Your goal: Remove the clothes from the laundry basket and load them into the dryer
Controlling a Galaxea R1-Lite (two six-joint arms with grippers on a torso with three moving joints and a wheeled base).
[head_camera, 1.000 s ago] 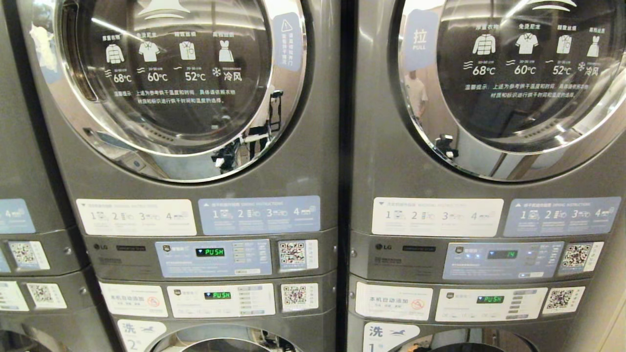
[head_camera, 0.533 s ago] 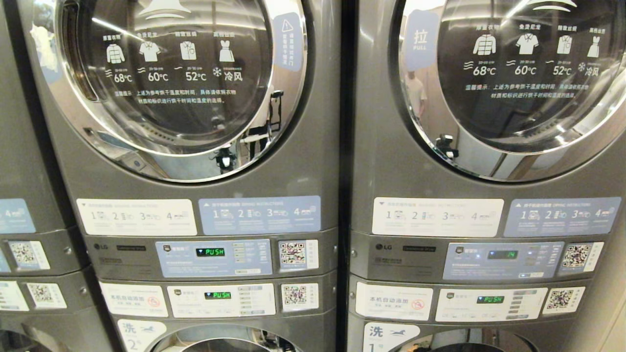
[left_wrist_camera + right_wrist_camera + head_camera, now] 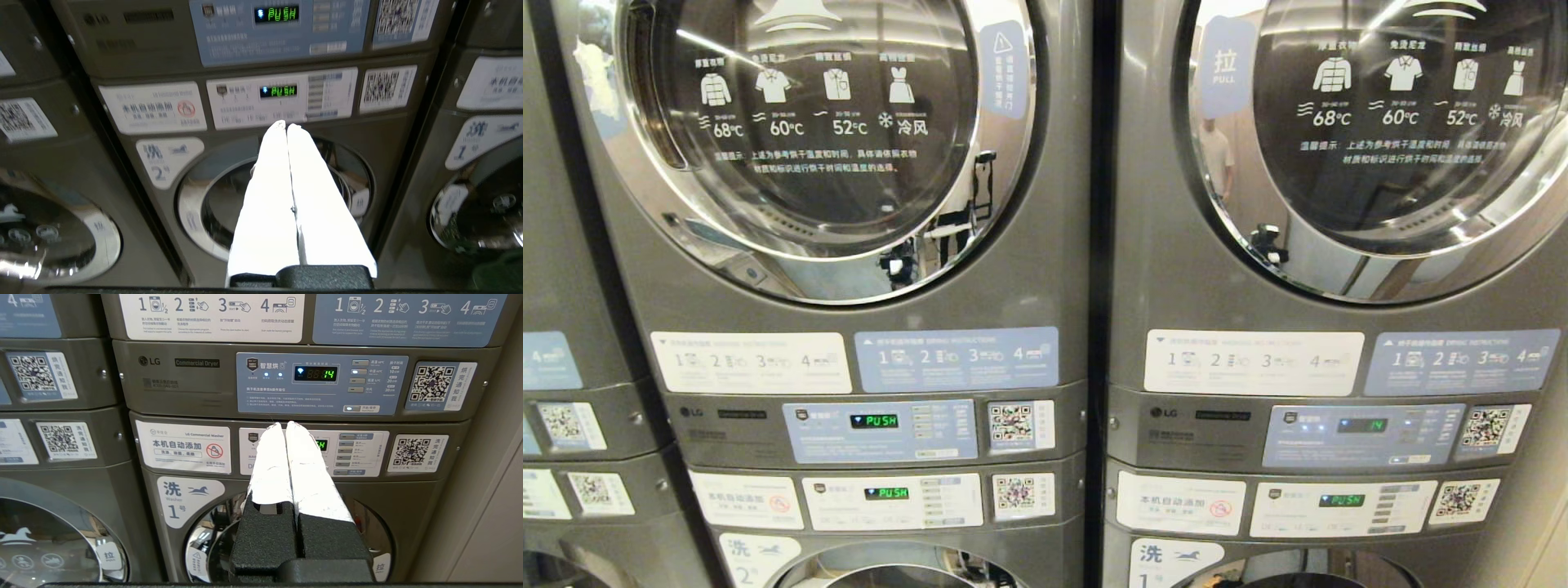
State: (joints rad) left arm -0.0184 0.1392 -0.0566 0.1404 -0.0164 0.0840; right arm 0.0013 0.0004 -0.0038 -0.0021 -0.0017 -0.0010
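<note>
Head view shows the dryer [image 3: 849, 310]; wrist views show both closed tools.

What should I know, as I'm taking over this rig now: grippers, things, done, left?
Left gripper: shut, empty, facing the grey washer marked 2.
Right gripper: shut, empty, facing the grey washer marked 1.
Dark grey LG dryer with chrome-rimmed round glass door, left stack in head view: door shut, display reads PUSH.
Dark green plastic laundry basket: not clearly in view.
Done: no clothes seen loaded. Left: open door, fetch clothes, load.
</note>
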